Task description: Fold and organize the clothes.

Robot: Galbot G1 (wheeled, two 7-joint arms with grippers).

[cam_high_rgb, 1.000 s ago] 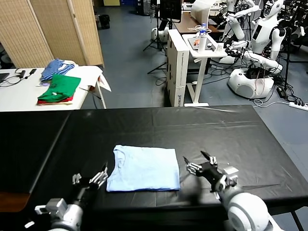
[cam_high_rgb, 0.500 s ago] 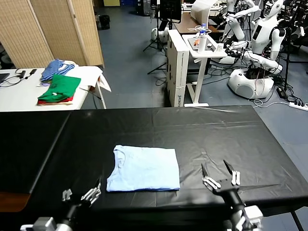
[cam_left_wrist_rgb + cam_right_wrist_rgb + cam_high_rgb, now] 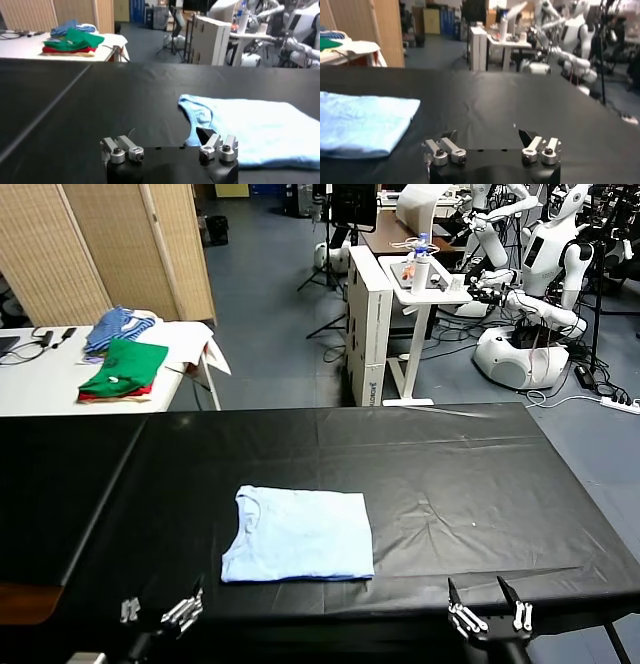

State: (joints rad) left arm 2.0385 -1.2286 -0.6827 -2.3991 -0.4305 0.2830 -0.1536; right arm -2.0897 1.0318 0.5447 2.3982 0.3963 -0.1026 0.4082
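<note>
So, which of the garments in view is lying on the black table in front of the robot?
The pale blue T-shirt, folded flat on the black table. The green garment, red garment and blue striped cloth are on the white side table beyond.

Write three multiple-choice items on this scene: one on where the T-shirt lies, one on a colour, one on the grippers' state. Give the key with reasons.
1. Where does the T-shirt lie?
A. on the black table
B. on the white side table
C. in the left gripper

2. What colour is the top folded garment on the side table?
A. yellow
B. green
C. black

3. How do the grippers stand?
A. both shut on the T-shirt
B. one open, one shut
C. both open, holding nothing

Key: 1 A, it lies folded flat on the black cover. 2 B, green lies over red. 3 C, the left gripper and right gripper show spread fingers at the table's near edge, clear of the cloth.
</note>
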